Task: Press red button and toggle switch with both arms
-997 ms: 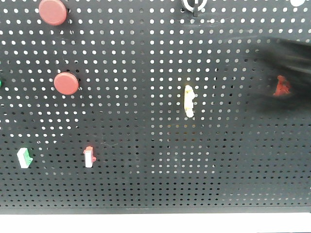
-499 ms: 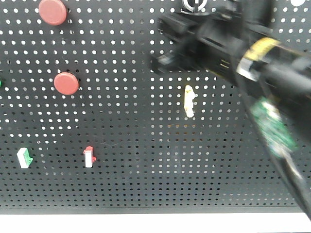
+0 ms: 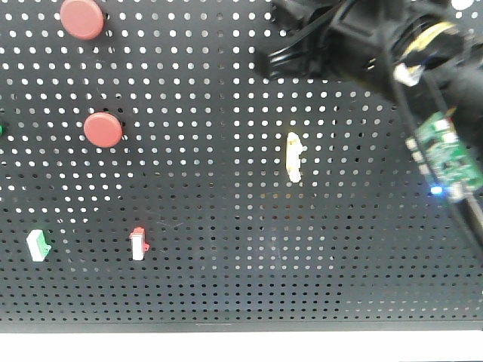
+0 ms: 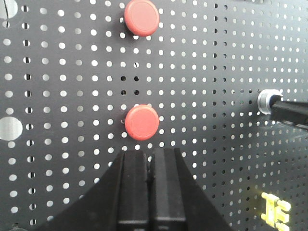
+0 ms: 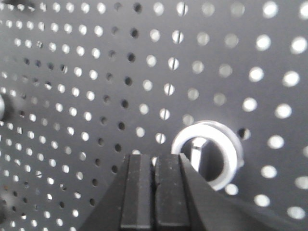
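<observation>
1. The left gripper (image 4: pixel 150 158) has its fingers pressed together with nothing between them. It points straight at the pegboard (image 4: pixel 216 57).
2. The lower red button (image 4: pixel 141 122) sits directly ahead of those closed tips. In the left wrist view it is just above them and not touching. The upper red button (image 4: pixel 141 17) lies well further up the same line. The left arm is plainly the nearer one to both buttons.
3. As I judge it, a straight push forward, nudged slightly upward, would land the tips on the lower button's face. No sideways correction looks needed.
4. The right gripper (image 5: pixel 154 163) is likewise closed and empty. The toggle switch (image 5: pixel 208 154) lies just right of its tips and a little above them. The right finger overlaps the lower-left edge of the silver ring.
5. In the left wrist view a black tip reaches the switch from the right and meets the ring. Whether it bears on the lever I cannot tell.
6. The lever inside the ring looks upright in the right wrist view, though it is blurred. The tips would probably need a small shift to the right to catch it.
7. From the front, the right arm (image 3: pixel 355 34) covers the top of the board where the switch sits, so the switch is hidden there. The yellow handle (image 3: pixel 293 157) hangs below, apart from the arm.
</observation>
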